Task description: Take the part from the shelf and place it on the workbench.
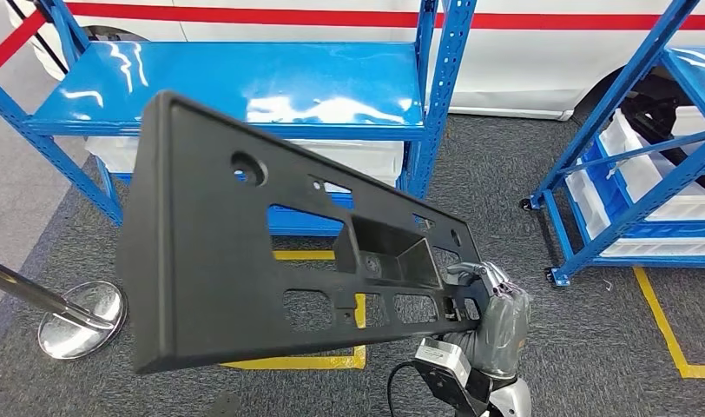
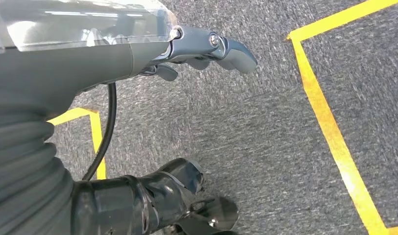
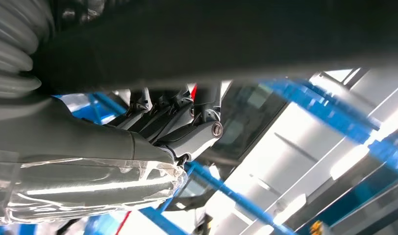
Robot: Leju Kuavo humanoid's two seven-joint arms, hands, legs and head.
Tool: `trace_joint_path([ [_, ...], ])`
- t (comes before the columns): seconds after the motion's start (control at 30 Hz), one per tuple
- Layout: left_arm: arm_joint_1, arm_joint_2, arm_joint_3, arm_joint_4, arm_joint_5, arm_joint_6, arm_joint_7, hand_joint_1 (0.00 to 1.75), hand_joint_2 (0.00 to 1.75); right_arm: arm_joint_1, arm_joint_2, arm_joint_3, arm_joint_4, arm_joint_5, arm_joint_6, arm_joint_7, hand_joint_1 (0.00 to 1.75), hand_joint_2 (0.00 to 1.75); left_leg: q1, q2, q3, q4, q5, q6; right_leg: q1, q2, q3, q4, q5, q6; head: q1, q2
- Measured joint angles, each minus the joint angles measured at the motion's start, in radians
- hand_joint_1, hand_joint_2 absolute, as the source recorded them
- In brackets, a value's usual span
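Ahead of me a white vehicle [image 1: 523, 61] stands behind the racks; a chrome post base [image 1: 80, 320] sits on grey carpet [image 1: 575, 347] crossed by yellow tape [image 1: 657, 321].

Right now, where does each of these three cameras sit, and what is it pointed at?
Head view: high on the body, facing forward and down at the black part, blue shelf and carpet; right hand grips the part.
Left wrist view: behind the left hand, looking down at carpet and yellow tape.
Right wrist view: behind the right hand, under the part.
Head and right wrist views share part and hand.
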Motion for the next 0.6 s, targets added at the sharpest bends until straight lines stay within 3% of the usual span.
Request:
trace_joint_path([
  [0.07,0.004,0.000,0.002,0.000,0.000,0.000,0.000,0.00,1.75,0.015,0.008,-0.015,-0.003,0.002,-0.001,-0.002,1.75,1.75,0.000,-0.002,-0.048,0.116,-0.046,-0.005,0.001,0.005,-0.004,0.003,0.001,-0.001,0.000,0.000],
  [0.1,0.006,0.000,0.003,0.000,0.001,0.000,0.000,0.00,1.75,0.022,0.010,-0.022,-0.003,0.004,-0.002,-0.002,1.75,1.75,0.001,-0.002,-0.054,0.135,-0.043,-0.006,0.001,0.009,-0.006,0.006,0.001,-0.001,0.000,0.000],
  [0.13,0.007,0.000,0.004,0.000,0.001,0.000,0.000,0.00,1.75,0.028,0.012,-0.028,-0.003,0.005,-0.002,-0.002,1.75,1.75,0.001,-0.002,-0.041,0.113,-0.022,-0.006,0.001,0.013,-0.007,0.008,0.001,-0.001,0.000,0.000],
  [0.2,0.007,0.001,0.005,0.000,0.001,0.001,0.000,0.00,1.75,0.035,0.015,-0.036,-0.003,0.007,-0.002,-0.002,1.75,1.75,0.002,-0.009,0.025,-0.013,0.041,-0.003,0.001,0.022,-0.008,0.014,0.000,0.001,0.000,0.000],
  [0.27,0.007,0.002,0.006,0.000,0.001,0.002,0.000,0.00,1.75,0.038,0.018,-0.041,-0.003,0.008,-0.002,-0.002,1.75,1.75,0.001,-0.022,0.075,-0.116,0.071,0.004,0.004,0.031,-0.013,0.022,0.001,0.009,0.000,0.000],
  [0.4,0.007,0.001,0.007,0.000,0.001,0.002,0.000,0.00,1.75,0.046,0.022,-0.049,-0.004,0.010,-0.004,-0.001,1.75,1.75,0.002,-0.019,0.080,-0.143,0.082,0.023,0.006,0.038,-0.024,0.026,0.004,0.031,0.000,0.000],
  [0.47,0.006,0.000,0.008,0.000,0.001,0.002,0.000,0.00,1.75,0.048,0.022,-0.053,-0.007,0.013,-0.005,0.000,1.75,1.75,0.008,-0.011,0.079,-0.153,0.092,0.037,0.006,0.029,-0.050,0.085,-0.039,0.040,0.002,0.000],
  [0.53,0.007,0.000,0.008,0.000,0.000,0.003,0.000,0.00,1.75,0.051,0.022,-0.057,-0.009,0.016,-0.005,0.002,1.75,1.75,0.007,-0.003,0.074,-0.152,0.095,0.042,0.002,0.021,-0.104,0.209,-0.107,0.048,0.003,0.000],
  [0.57,0.008,0.000,0.009,0.000,0.000,0.003,0.000,0.00,1.75,0.052,0.022,-0.058,-0.009,0.016,-0.005,0.003,1.75,1.75,0.007,0.001,0.072,-0.150,0.095,0.043,0.000,0.019,-0.128,0.265,-0.128,0.052,0.003,0.000],
  [0.6,0.009,0.000,0.009,0.000,0.000,0.003,0.001,0.00,1.75,0.055,0.022,-0.060,-0.009,0.017,-0.005,0.004,1.75,1.75,0.006,0.005,0.070,-0.149,0.095,0.043,-0.002,0.018,-0.138,0.293,-0.131,0.054,0.003,0.000],
])
